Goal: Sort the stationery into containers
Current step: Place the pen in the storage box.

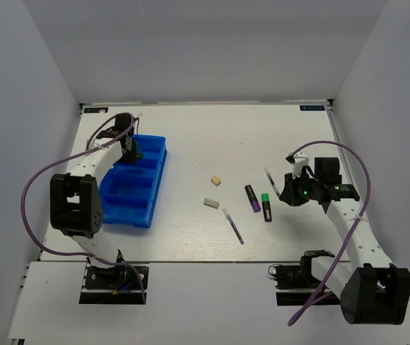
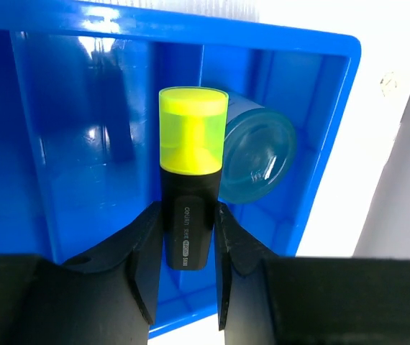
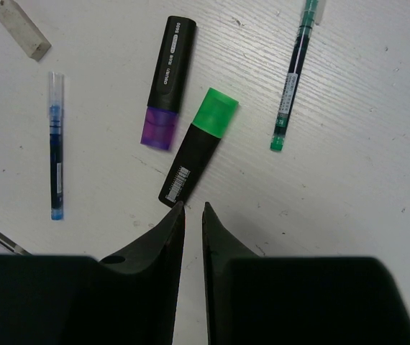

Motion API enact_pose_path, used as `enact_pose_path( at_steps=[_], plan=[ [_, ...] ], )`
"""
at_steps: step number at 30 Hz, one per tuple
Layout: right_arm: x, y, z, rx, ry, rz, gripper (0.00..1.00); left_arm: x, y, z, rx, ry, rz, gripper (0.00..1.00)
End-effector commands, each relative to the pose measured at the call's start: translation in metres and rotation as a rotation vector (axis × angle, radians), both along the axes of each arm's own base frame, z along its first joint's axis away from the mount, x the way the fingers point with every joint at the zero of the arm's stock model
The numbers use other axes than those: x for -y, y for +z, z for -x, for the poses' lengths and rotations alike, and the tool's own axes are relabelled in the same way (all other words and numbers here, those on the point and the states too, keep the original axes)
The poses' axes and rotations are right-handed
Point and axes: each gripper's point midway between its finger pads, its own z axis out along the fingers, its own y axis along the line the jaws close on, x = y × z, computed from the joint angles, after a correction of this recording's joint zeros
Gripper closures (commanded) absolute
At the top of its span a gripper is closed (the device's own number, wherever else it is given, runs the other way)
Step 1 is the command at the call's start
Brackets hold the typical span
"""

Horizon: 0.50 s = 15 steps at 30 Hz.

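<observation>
My left gripper (image 2: 188, 215) is shut on a black highlighter with a yellow cap (image 2: 188, 187) and holds it over the far compartment of the blue tray (image 2: 83, 144). A teal jar (image 2: 259, 158) lies on its side in that compartment. In the top view the left gripper (image 1: 129, 149) is over the tray's (image 1: 151, 198) far end. My right gripper (image 3: 193, 207) is shut and empty, well above the table at the tail of the green-capped highlighter (image 3: 199, 147). The purple-capped highlighter (image 3: 167, 83) lies beside it, and the dark-blue pen (image 3: 57, 144) lies to the left.
A green pen (image 3: 293, 75) lies to the right of the highlighters. A white eraser (image 1: 211, 203) and a beige eraser (image 1: 216, 180) lie mid-table between tray and highlighters. White walls enclose the table on three sides.
</observation>
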Motion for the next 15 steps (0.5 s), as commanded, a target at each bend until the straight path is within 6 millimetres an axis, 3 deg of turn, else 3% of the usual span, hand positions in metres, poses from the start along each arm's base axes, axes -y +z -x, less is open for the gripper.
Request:
enact_pose_path(
  at_steps=[1,4,8,11,13,14,15],
  plan=[
    [0.0,0.011,-0.004,0.034,0.008,-0.004,0.81,-0.002,0.011,-0.008,0.045,0.042,-0.001,0.67],
    [0.0,0.01,-0.003,0.029,0.007,-0.002,0.81,-0.002,0.004,-0.003,0.034,0.033,-0.001,0.5],
    [-0.001,0.01,-0.003,0.03,0.011,-0.005,0.81,-0.001,0.005,-0.001,0.036,0.018,0.002,0.36],
    [-0.001,0.011,-0.003,0.035,0.012,-0.006,0.81,0.001,0.008,-0.003,0.043,-0.001,0.003,0.36],
    [-0.002,0.012,-0.003,0.035,0.013,-0.01,0.81,0.005,0.013,-0.004,0.062,-0.022,0.009,0.43],
    [-0.001,0.012,-0.003,0.038,0.011,-0.008,0.81,0.011,0.022,-0.008,0.098,-0.044,0.02,0.68],
    [-0.001,0.012,-0.002,0.034,0.011,-0.011,0.81,0.013,0.029,-0.009,0.103,-0.115,-0.011,0.86]
  ],
)
